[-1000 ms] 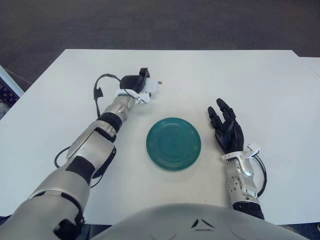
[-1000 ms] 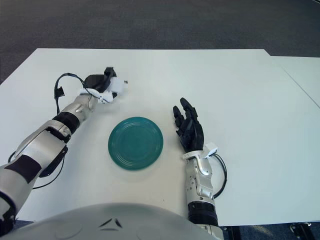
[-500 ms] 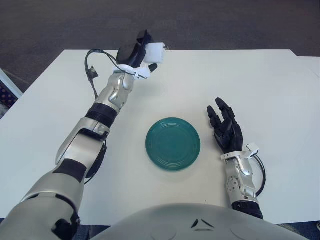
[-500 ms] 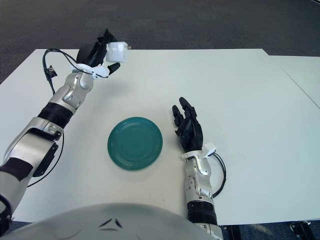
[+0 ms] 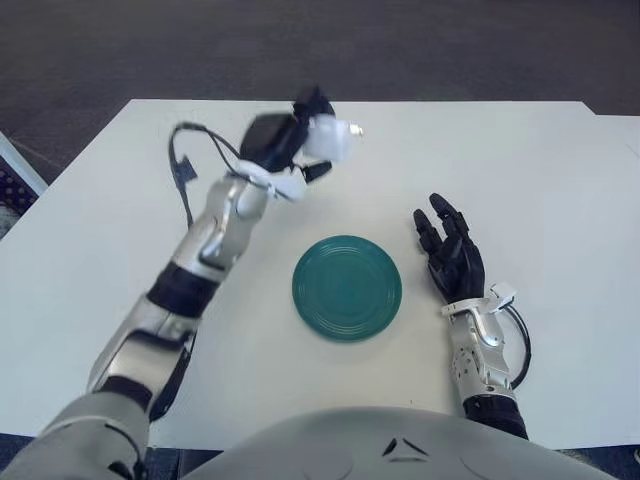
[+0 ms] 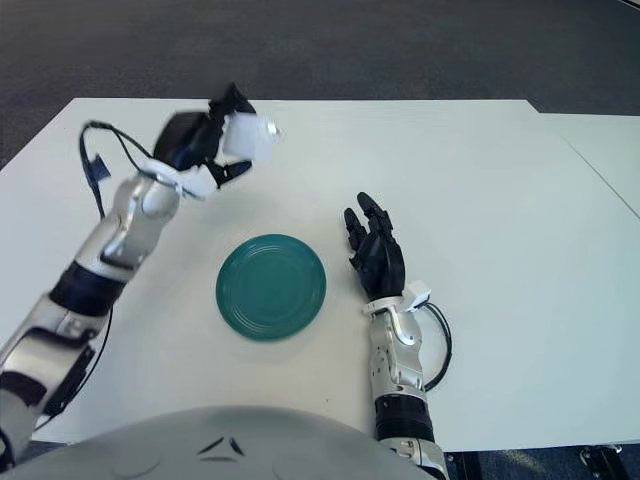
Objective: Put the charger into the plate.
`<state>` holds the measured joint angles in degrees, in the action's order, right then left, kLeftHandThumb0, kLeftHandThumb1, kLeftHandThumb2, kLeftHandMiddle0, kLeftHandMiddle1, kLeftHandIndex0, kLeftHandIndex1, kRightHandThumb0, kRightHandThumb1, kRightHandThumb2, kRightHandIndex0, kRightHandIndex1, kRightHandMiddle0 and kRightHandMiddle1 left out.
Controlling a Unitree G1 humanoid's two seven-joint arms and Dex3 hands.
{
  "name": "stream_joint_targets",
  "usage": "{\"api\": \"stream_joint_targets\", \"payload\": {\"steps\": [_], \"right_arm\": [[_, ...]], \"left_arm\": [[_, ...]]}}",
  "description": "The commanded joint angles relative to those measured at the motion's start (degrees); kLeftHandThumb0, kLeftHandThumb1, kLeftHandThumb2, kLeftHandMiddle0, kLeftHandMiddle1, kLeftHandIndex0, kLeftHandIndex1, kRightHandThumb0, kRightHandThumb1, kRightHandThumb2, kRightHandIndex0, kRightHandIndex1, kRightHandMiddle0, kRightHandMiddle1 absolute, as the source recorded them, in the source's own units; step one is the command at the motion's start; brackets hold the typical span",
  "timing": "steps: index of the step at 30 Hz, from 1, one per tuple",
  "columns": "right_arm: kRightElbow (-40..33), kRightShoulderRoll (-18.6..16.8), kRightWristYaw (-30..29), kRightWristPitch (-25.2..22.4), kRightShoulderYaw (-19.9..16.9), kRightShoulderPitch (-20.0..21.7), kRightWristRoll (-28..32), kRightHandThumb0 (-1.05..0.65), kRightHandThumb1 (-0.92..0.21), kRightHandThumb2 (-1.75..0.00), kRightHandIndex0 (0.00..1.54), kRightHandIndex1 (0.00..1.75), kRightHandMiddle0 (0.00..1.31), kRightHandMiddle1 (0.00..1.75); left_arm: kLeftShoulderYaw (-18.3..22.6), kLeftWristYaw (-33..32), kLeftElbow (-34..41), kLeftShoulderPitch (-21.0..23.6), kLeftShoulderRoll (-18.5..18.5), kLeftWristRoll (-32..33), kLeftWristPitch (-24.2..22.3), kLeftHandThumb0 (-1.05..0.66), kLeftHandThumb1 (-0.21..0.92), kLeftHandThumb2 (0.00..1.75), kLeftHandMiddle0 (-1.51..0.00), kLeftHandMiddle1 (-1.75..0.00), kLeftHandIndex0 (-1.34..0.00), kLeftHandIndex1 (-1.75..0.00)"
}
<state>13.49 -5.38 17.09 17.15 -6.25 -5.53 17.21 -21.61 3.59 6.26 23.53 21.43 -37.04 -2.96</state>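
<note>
My left hand (image 5: 300, 140) is raised above the table and shut on the white charger (image 5: 330, 139), whose metal prongs point to the right. It hovers up and to the left of the teal plate (image 5: 347, 287), which lies flat on the white table (image 5: 540, 180) in front of me. In the right eye view the charger (image 6: 248, 135) and the plate (image 6: 271, 286) show the same way. My right hand (image 5: 452, 255) lies to the right of the plate, black fingers spread and holding nothing.
A black cable (image 5: 185, 165) loops out from my left wrist. The table's far edge (image 5: 360, 101) borders dark carpet. Another white tabletop (image 6: 600, 150) adjoins at the right.
My left hand lifted the charger off the table, carried it up and back, then swung it right and nearer toward the plate. The right hand stayed put.
</note>
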Motion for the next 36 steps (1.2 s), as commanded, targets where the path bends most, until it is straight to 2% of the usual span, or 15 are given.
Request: {"api": "stream_joint_targets", "payload": {"steps": [1,7,12,16,20,26,36], "right_arm": [[4.15,0.03,-1.34,-2.2,-0.14,-2.59,-0.89,-0.96,-0.92,-0.89,0.19,0.0,0.0,0.53],[3.88,-0.18,-1.46,-2.48,-0.18,-2.63,-0.57,-0.93,-0.92,-0.9,0.2,0.0,0.0,0.52],[4.27,-0.15,-1.1,-2.51,-0.16,-2.43,-0.36,-0.92,-0.92,-0.9,0.2,0.0,0.0,0.51],[4.5,-0.18,-0.86,-2.42,-0.11,-2.35,-0.26,-0.91,-0.92,-0.9,0.19,0.0,0.0,0.5],[4.59,-0.53,-0.96,-2.24,-0.1,-2.43,-0.11,-0.9,-0.92,-0.9,0.19,0.0,0.0,0.51],[4.53,-0.95,-1.76,-2.17,-0.03,-2.48,-0.53,-0.89,-0.92,-0.91,0.19,0.0,0.0,0.54],[4.62,-1.32,-3.08,-1.64,0.74,-2.36,-1.65,-0.87,-0.92,-0.92,0.19,0.0,0.0,0.54]], "left_arm": [[-1.57,4.12,4.37,-2.46,1.07,-1.68,0.1,-0.44,0.38,1.23,-1.11,-1.75,-0.55,-1.75],[-4.63,7.58,7.01,-6.88,4.08,-4.65,5.54,-0.46,0.33,1.29,-1.1,-1.75,-0.59,-1.75],[-5.16,14.5,10.88,-9.08,7.66,-6.17,7.49,-0.47,0.32,1.3,-1.1,-1.75,-0.6,-1.75],[-5.94,16.29,10.34,-10.78,8.29,-7.84,8.58,-0.47,0.3,1.33,-1.1,-1.75,-0.62,-1.75],[-8.49,21.45,8.19,-8.33,9.53,-9.17,11.16,-0.48,0.27,1.36,-1.07,-1.75,-0.64,-1.75],[-8.9,26.19,8.37,-7.94,10.34,-9.33,13.09,-0.5,0.23,1.42,-1.04,-1.75,-0.68,-1.75],[-9.37,23.12,4.54,-7.04,10.97,-13.83,19.35,-0.53,0.17,1.49,-1.03,-1.75,-0.72,-1.75]]}}
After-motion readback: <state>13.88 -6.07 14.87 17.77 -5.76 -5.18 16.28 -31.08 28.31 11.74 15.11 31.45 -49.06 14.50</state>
